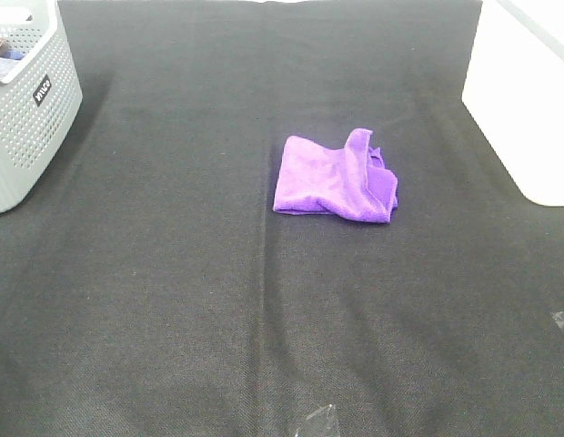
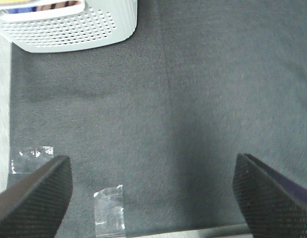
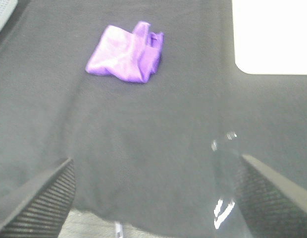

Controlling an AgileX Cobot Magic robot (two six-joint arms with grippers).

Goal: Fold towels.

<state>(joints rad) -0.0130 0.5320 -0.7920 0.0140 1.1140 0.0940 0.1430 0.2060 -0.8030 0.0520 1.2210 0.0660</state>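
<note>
One purple towel (image 1: 335,178) lies crumpled on your black table cloth (image 1: 173,300), near the middle, one edge flopped back over itself. You have the left gripper (image 2: 153,198) spread wide above bare cloth, with the grey perforated basket (image 2: 69,25) at the table's far left corner. Your right gripper (image 3: 153,198) is likewise wide apart, holding nothing, well short of the towel; a white bin (image 1: 523,100) sits at far right.
</note>
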